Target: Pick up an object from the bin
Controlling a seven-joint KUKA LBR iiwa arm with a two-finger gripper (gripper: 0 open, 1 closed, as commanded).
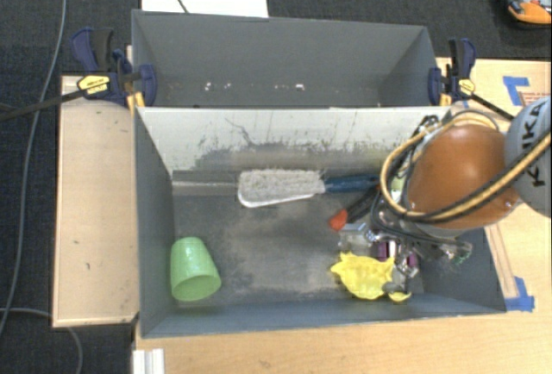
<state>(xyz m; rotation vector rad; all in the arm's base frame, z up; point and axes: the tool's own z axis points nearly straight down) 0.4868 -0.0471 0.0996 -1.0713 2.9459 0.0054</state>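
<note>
The yellow crumpled obj point(362, 275), soft-looking, maybe cloth or a toy, lies on the floor of the bin point(285, 53) near the front wall, toward the rt side of the view. My gripper point(395, 264) is down low at its rt edge, touching or just beside it, can't tell which. I also can't tell whether the gripper is spread or pressed together, since my orange wrist cover point(457, 178) and cables hide most of it. As I judge it, the approach is done or nearly so, the grasp is not confirmed and the lift is not begun: the yellow obj rests on the bin floor, nothing raised. Left to do: close on it, check the hold, bring it up clear of the walls. Just behind the gripper, a bit to the L, lies a small red-orange thing point(338, 220), prob. near enough to get nudged. Further back, a brush point(280, 186) w/ pale bristles & a blue handle lies along the rear of the floor. Well apart, in the front L corner, a green cup point(193, 270) lies on its side.
</note>
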